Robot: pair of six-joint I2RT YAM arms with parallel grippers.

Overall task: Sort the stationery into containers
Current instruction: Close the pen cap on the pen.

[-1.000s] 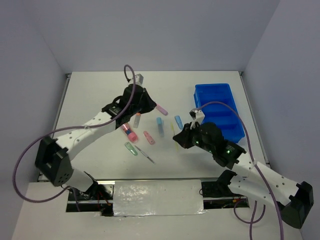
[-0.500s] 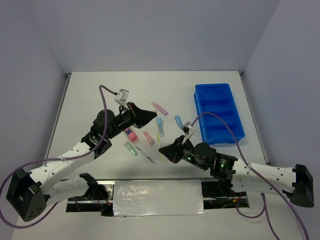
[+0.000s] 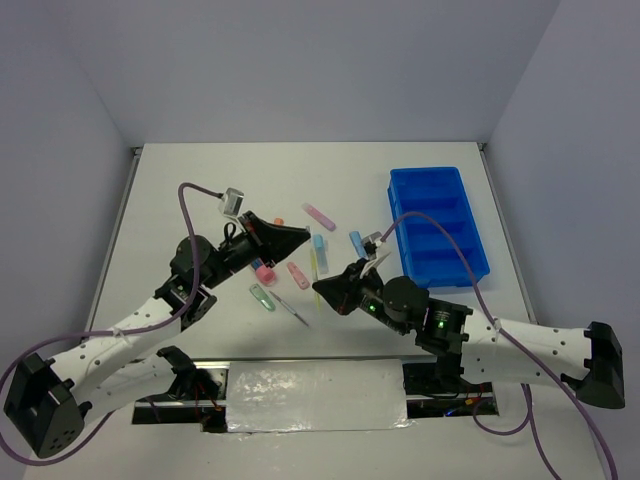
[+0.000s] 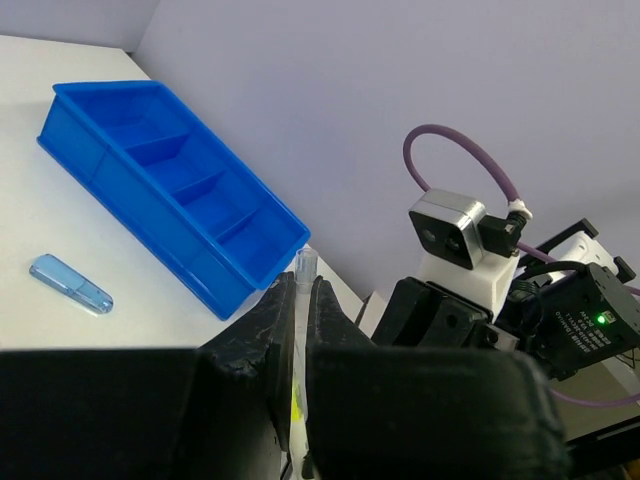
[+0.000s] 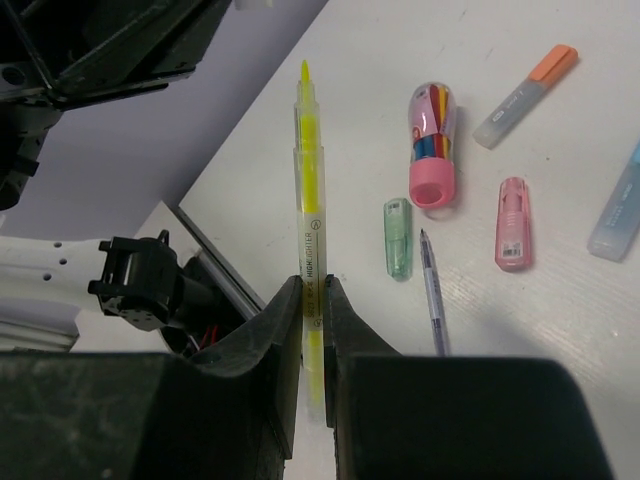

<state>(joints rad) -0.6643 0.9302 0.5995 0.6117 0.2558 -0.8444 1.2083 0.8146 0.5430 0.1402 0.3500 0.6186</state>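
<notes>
I have the yellow pen [image 5: 310, 200] pinched in the right gripper [image 5: 310, 287], held above the counter [image 3: 200, 180] and apart from the blue tray [image 4: 150, 195]; a pink marker [image 5: 513, 223], green cap [image 5: 397, 238] and grey pen [image 5: 432, 290] lie on the counter below it. My left gripper [image 3: 303, 234] is clenched near the pen's tip; whether it grips anything I cannot tell.

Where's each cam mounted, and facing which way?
Top external: above, behind the robot, looking down on the table; left arm, right arm show.
Left wrist: on the left arm, facing the blue tray and right arm; own fingers pinch a thin clear piece.
Right wrist: faces loose markers on the table; own fingers pinch a yellow pen.
Shared: top and left wrist both show the tray.
</notes>
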